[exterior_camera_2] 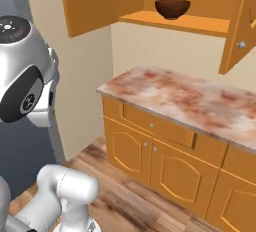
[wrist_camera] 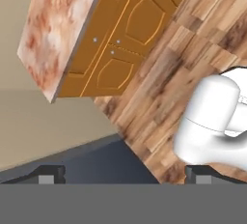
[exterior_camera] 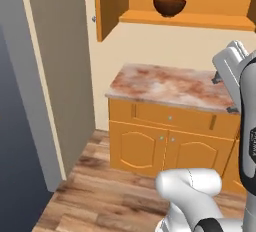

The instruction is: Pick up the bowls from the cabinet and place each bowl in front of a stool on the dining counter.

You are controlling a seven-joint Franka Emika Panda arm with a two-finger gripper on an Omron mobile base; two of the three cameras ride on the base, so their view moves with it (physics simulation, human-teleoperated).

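Observation:
The dark brown wood-grained bowl stands upright on the shelf of the orange-brown wall cabinet, whose doors are swung open. The red bowl and the dining counter are out of view. In the hand view my gripper is open, its two dark fingertips far apart with nothing between them. It looks down at the wooden floor and the base cabinets, well below the bowl and apart from it.
Under the wall cabinet runs a wall counter with a mottled pink marble top and arched-panel doors. A tall grey-beige unit stands to its left. Wooden floor lies in front.

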